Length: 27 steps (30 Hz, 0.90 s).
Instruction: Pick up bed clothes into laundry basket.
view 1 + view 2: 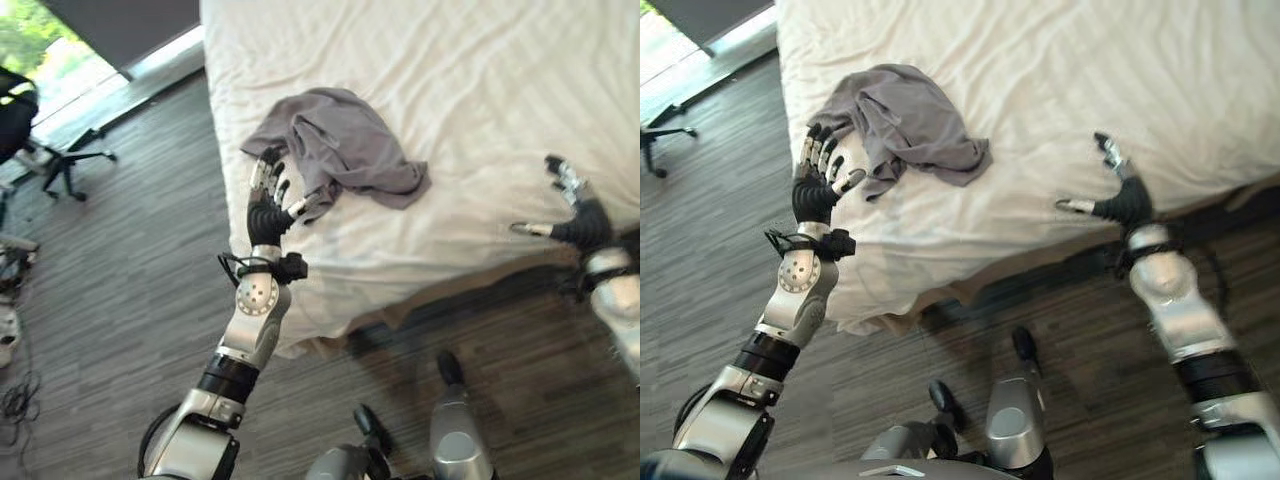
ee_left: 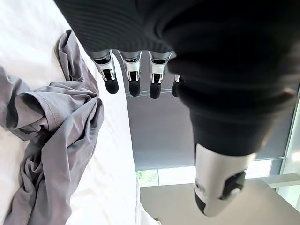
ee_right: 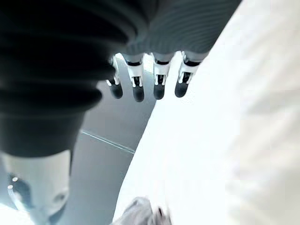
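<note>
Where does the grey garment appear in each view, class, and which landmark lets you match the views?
Left eye: garment, upper centre.
Right eye: upper left.
Left wrist: beside the left hand's fingers.
Right wrist: small at the bottom edge.
Shared landmark: white bed.

Plain grey garment (image 1: 340, 145), rumpled, on a white bed sheet (image 1: 480, 90). The floor (image 1: 110, 290) is dark grey-brown wood, streaked plank by plank. A black office chair (image 1: 30, 130) stands by the window.
</note>
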### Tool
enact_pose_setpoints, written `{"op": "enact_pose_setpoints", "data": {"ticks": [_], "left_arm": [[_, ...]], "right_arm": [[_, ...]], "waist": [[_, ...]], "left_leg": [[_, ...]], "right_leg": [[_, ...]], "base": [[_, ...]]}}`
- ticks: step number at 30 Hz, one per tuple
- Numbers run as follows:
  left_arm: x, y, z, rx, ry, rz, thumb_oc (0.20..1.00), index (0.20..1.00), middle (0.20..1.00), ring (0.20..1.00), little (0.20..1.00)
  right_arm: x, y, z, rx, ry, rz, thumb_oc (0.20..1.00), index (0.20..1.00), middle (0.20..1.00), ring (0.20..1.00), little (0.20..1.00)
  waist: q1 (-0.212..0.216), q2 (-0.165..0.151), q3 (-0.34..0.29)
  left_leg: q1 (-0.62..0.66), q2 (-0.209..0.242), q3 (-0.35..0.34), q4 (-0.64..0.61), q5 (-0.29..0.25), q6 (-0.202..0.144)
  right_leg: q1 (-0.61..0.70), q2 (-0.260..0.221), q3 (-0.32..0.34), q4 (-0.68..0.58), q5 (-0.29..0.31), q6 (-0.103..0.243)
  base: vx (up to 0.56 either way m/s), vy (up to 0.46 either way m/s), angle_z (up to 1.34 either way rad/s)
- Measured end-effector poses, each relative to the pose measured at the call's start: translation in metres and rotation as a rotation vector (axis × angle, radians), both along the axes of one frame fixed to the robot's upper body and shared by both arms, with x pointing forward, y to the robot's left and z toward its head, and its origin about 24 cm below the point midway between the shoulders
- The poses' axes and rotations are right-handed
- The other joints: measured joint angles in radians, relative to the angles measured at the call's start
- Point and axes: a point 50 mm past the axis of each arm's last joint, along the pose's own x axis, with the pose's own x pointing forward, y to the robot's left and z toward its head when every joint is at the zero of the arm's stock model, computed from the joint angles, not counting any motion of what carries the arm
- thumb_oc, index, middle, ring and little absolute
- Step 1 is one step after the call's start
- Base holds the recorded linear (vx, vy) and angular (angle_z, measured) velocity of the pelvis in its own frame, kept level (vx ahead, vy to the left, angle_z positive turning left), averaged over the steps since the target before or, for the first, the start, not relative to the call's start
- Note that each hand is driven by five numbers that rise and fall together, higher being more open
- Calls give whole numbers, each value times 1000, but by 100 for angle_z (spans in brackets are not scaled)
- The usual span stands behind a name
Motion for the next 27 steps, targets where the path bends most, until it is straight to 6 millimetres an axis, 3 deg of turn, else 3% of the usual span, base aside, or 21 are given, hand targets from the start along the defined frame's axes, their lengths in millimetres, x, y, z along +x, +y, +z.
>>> {"op": "enact_pose_setpoints", "data": {"ticks": [3, 4, 5, 6, 8, 12, 14, 15, 18, 19, 20, 22, 23, 25, 26, 27], "left_arm": [[-2, -1, -8, -20, 28, -17, 1000, 1000, 1000, 1000, 1000], [-5, 6, -15, -24, 45, 4, 1000, 1000, 1000, 1000, 1000], [-7, 14, -33, -39, 110, 34, 1000, 1000, 1000, 1000, 1000], [-11, 10, -48, -59, 163, 30, 1000, 1000, 1000, 1000, 1000], [-22, 12, -65, -62, 214, 33, 1000, 1000, 1000, 1000, 1000], [-41, 27, -88, -70, 290, 81, 1000, 1000, 1000, 1000, 1000], [-57, 36, -104, -96, 343, 101, 1000, 1000, 1000, 1000, 1000], [-63, 38, -111, -105, 370, 108, 1000, 1000, 1000, 1000, 1000], [-97, 48, -155, -123, 551, 159, 1000, 1000, 1000, 1000, 1000], [-123, 53, -184, -140, 701, 207, 1000, 1000, 1000, 1000, 1000], [-134, 54, -193, -145, 751, 214, 1000, 1000, 1000, 1000, 1000], [-151, 51, -204, -155, 817, 203, 1000, 1000, 1000, 1000, 1000], [-162, 44, -209, -173, 846, 164, 1000, 1000, 1000, 1000, 1000], [-161, 40, -204, -182, 822, 137, 1000, 1000, 1000, 1000, 1000], [-153, 35, -198, -181, 786, 105, 1000, 1000, 1000, 1000, 1000], [-148, 33, -196, -181, 771, 91, 1000, 1000, 1000, 1000, 1000]], "right_arm": [[9, -13, 40, -30, -81, -78, 1000, 1000, 1000, 1000, 1000], [17, -6, 54, -8, -123, -61, 1000, 1000, 1000, 1000, 1000], [42, 15, 74, -76, -98, -59, 1000, 1000, 1000, 1000, 1000], [52, 34, 103, -166, -123, -55, 1000, 1000, 1000, 1000, 1000], [58, 61, 136, -239, -197, -40, 1000, 1000, 1000, 1000, 1000], [70, 98, 126, -271, -200, 18, 1000, 1000, 1000, 1000, 1000], [82, 118, 111, -279, -157, 43, 1000, 1000, 1000, 1000, 1000], [84, 121, 106, -279, -141, 44, 1000, 1000, 1000, 1000, 1000], [93, 126, 88, -376, -76, 11, 1000, 1000, 1000, 1000, 1000], [95, 128, 84, -399, -62, -1, 1000, 1000, 1000, 1000, 1000], [96, 130, 84, -409, -60, -2, 1000, 1000, 1000, 1000, 1000], [95, 132, 86, -461, -73, -6, 1000, 1000, 1000, 1000, 1000], [95, 139, 87, -575, -82, -18, 1000, 1000, 1000, 1000, 1000], [92, 149, 102, -685, -132, -24, 1000, 1000, 1000, 1000, 1000], [87, 157, 121, -716, -191, -25, 1000, 1000, 1000, 1000, 1000], [86, 160, 126, -714, -207, -25, 1000, 1000, 1000, 1000, 1000]], "waist": [[15, 7, -7], [32, 12, -10], [35, 36, -30], [49, 84, -64], [94, 102, -81], [143, 106, -120], [164, 146, -152], [171, 148, -155], [187, 157, -164], [193, 163, -168], [204, 163, -168], [204, 165, -169], [226, 177, -171], [231, 189, -169], [233, 202, -166], [242, 204, -166]], "left_leg": [[6, 3, 2, -1, 6, -7], [0, 11, -2, -1, 6, -6], [-2, 20, -3, -6, -15, -32], [-19, 30, -16, -7, -43, -43], [-22, 29, -28, -2, -46, -35], [-45, 29, -48, -2, -58, -25], [-74, 53, -68, -2, -136, -14], [-83, 51, -71, -1, -141, -14], [-105, 16, -82, -2, -146, -8], [-125, 3, -87, -2, -152, -14], [-133, -1, -87, -2, -150, -12], [-157, -12, -92, -2, -146, -8], [-192, -28, -103, -2, -130, 8], [-230, -38, -107, -1, -120, 10], [-267, -45, -109, -1, -113, 4], [-278, -46, -109, -1, -109, 5]], "right_leg": [[31, 8, -20, -32, 11, -3], [40, 11, -39, -35, -1, 7], [39, 20, -30, -49, 4, 9], [39, 29, -49, -74, 20, 6], [50, 30, -65, -95, 38, 6], [43, 28, -91, -95, 35, 2], [9, 51, -99, -86, 42, 7], [0, 48, -99, -80, 45, 12], [-30, 9, -97, -62, 44, 31], [-48, -6, -101, -56, 44, 36], [-58, -9, -98, -55, 46, 39], [-82, -21, -102, -52, 49, 43], [-115, -38, -109, -43, 50, 53], [-162, -49, -106, -22, 49, 57], [-206, -53, -107, -5, 49, 59], [-220, -54, -105, 1, 49, 59]], "base": [[71, -96, 31], [40, -60, 1], [52, -57, 15], [56, -55, 22], [56, -44, 32], [40, -23, 25], [41, -19, 8], [43, -11, 3], [29, -6, 10], [18, -6, 14], [-8, -4, 11], [-61, -4, 12], [-71, -16, 21], [-44, -33, 14], [-36, -38, 6], [-41, -50, 3]]}}
